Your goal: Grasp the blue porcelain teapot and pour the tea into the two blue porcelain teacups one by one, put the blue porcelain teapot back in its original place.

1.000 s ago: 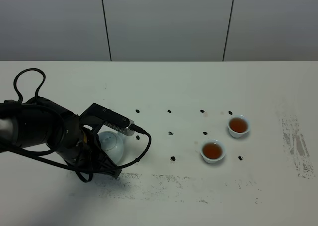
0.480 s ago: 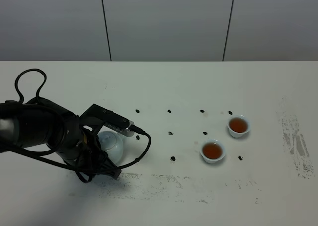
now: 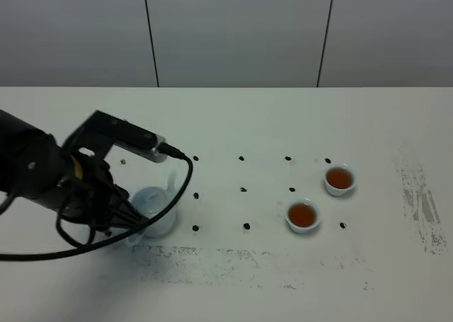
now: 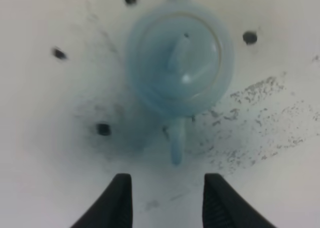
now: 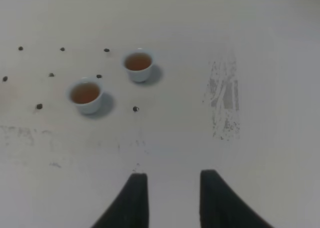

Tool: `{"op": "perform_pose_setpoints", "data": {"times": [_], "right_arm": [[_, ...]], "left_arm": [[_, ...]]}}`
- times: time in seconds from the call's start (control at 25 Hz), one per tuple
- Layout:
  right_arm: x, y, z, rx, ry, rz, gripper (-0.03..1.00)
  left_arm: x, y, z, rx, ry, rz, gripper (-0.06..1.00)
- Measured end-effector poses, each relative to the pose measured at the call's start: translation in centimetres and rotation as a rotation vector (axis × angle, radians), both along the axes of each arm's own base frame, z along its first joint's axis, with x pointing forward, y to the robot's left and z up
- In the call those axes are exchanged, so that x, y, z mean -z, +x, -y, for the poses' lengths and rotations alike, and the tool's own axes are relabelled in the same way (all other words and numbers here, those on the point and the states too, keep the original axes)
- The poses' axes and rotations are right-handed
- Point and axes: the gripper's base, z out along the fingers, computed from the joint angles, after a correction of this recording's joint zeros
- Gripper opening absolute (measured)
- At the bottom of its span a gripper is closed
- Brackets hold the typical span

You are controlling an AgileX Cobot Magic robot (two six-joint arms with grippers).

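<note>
The blue porcelain teapot (image 3: pixel 156 210) stands upright on the white table at the left, lid on. From above, the left wrist view shows the teapot (image 4: pixel 177 65) with its loop handle (image 4: pixel 176 143) pointing toward my left gripper (image 4: pixel 167 180). That gripper is open, a short way back from the handle, with nothing between its fingers. The left arm (image 3: pixel 64 177) hangs over the pot's left side. The two blue porcelain teacups (image 3: pixel 340 180) (image 3: pixel 303 215) sit at the right, each holding reddish-brown tea. My right gripper (image 5: pixel 172 178) hovers well short of the cups (image 5: pixel 138 65) (image 5: pixel 86 95), fingers apart and empty.
Small black dots (image 3: pixel 243 190) mark a grid on the table between the teapot and the cups. Grey scuff marks (image 3: pixel 233 262) run along the front, with another patch (image 3: pixel 421 202) at the far right. A grey panelled wall (image 3: pixel 233 32) stands behind.
My left gripper has opened and let go of the teapot's handle. The arm has risen and drawn back to the left, leaving the pot standing on the table.
</note>
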Motion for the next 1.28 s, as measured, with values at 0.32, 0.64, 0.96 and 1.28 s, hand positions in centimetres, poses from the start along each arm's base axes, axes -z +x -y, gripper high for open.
{"op": "perform_pose_setpoints", "data": {"times": [0.32, 0.64, 0.96, 1.28], "right_arm": [[0.0, 0.0, 0.0, 0.000, 0.000, 0.000, 0.24], [0.0, 0.0, 0.0, 0.000, 0.000, 0.000, 0.24], [0.0, 0.0, 0.0, 0.000, 0.000, 0.000, 0.24], [0.0, 0.0, 0.0, 0.000, 0.000, 0.000, 0.24]], "left_arm": [[-5.7, -3.9, -4.0, -0.147, 0.035, 0.092, 0.37], [-8.1, -5.7, -12.1, -0.571, 0.069, 0.127, 0.37], [-9.2, -13.1, -12.9, -0.629, 0.009, 0.069, 0.37], [-4.2, -19.1, -12.5, -0.567, -0.046, 0.075, 0.37]]}}
